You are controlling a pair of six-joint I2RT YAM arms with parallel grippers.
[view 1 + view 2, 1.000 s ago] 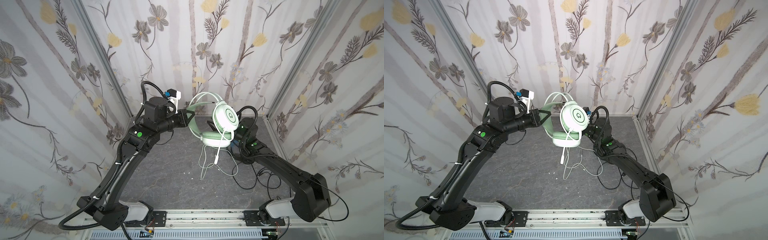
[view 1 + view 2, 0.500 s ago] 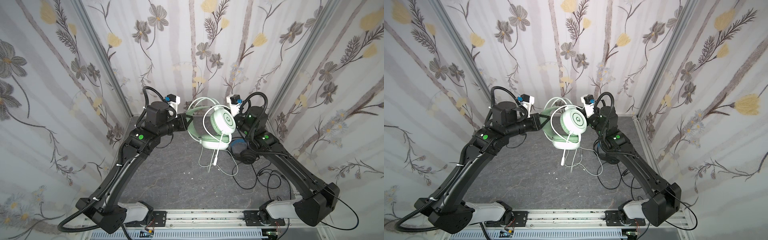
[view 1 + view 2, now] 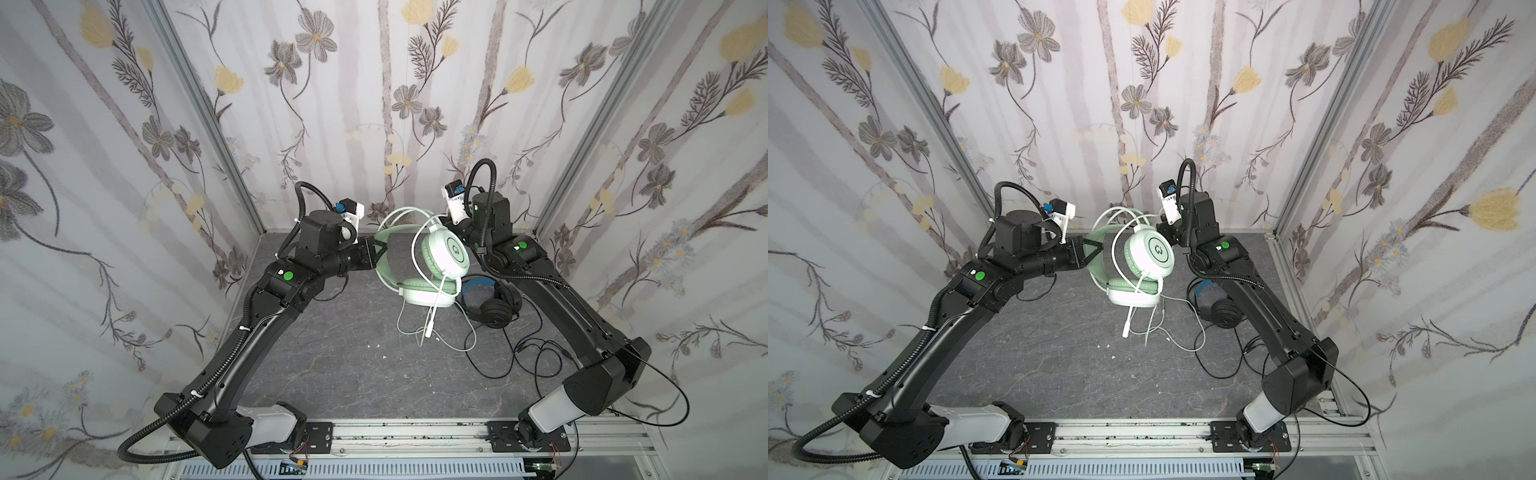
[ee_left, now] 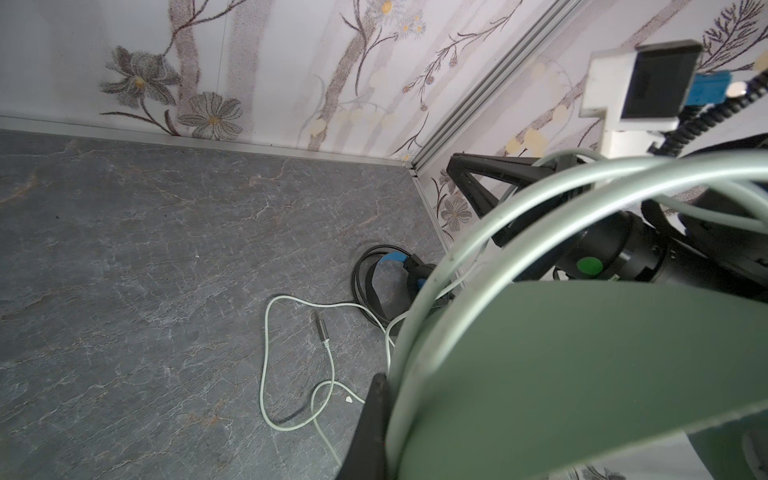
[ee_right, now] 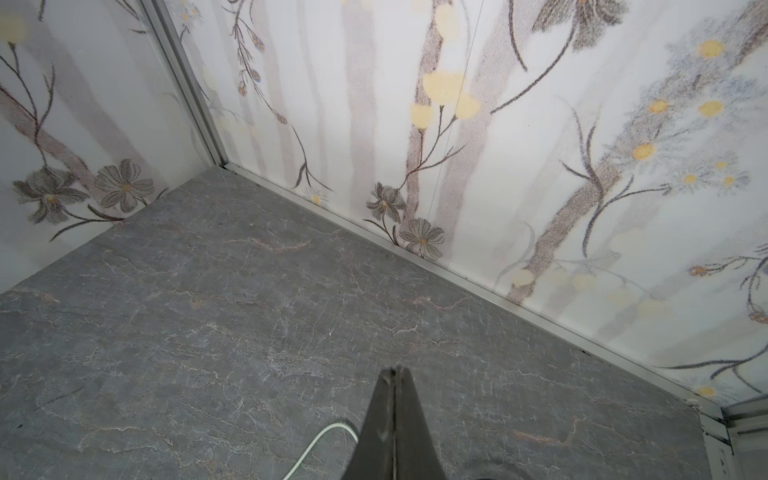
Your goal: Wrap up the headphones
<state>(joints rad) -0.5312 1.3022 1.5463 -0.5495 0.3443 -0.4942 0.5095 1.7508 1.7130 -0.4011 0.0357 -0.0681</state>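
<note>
the left claw gripped the band of the mint green headset, which hung above the counter, while the right claw sat fully shut just behind its upper earcup.

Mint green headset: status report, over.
Left gripper shut on headband of pale mint green over-ear headset, held aloft. Right gripper shut beside it, grip unclear. Whitish cable trails onto grey tabletop. Black headset with blue band lies there, unwrapped.
</note>
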